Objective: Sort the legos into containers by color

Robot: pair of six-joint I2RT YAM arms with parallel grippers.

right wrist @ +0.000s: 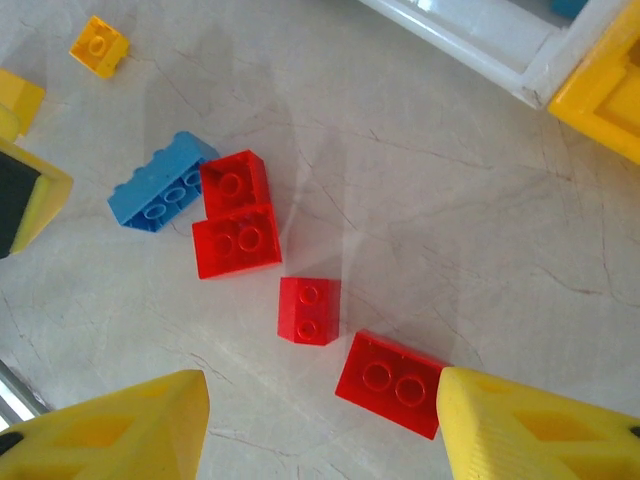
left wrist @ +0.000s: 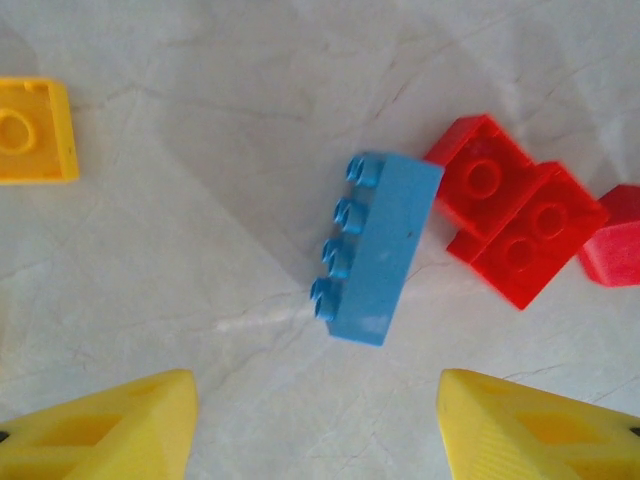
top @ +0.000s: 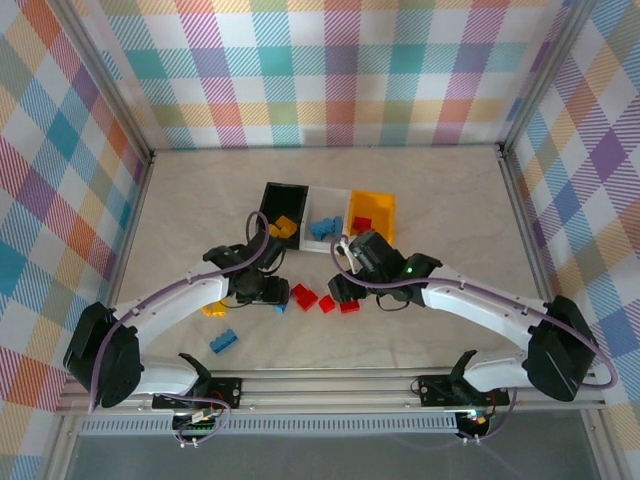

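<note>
Legos (top: 303, 296) of glossy, studded plastic lie loose on my pale, marble-veined bench (top: 450, 200), between the bins and its near edge. Under my left gripper (left wrist: 315, 430) a blue brick (left wrist: 378, 247) lies on its side, studs outward, touching a pair of red bricks (left wrist: 515, 225). A yellow-orange brick (left wrist: 35, 130) sits apart from them. My right gripper (right wrist: 320, 430) hangs over a small red brick (right wrist: 309, 310) and a long red brick (right wrist: 390, 383). Both grippers are spread wide, with nothing between their yellow fingers (right wrist: 540, 430). Near mid-bench the black bin (top: 285, 198) holds yellow-orange bricks, the white bin (top: 330, 200) holds blue, and the yellow-orange bin (top: 378, 205) holds red. A second blue brick (top: 223, 341) lies toward the near left corner.
</note>
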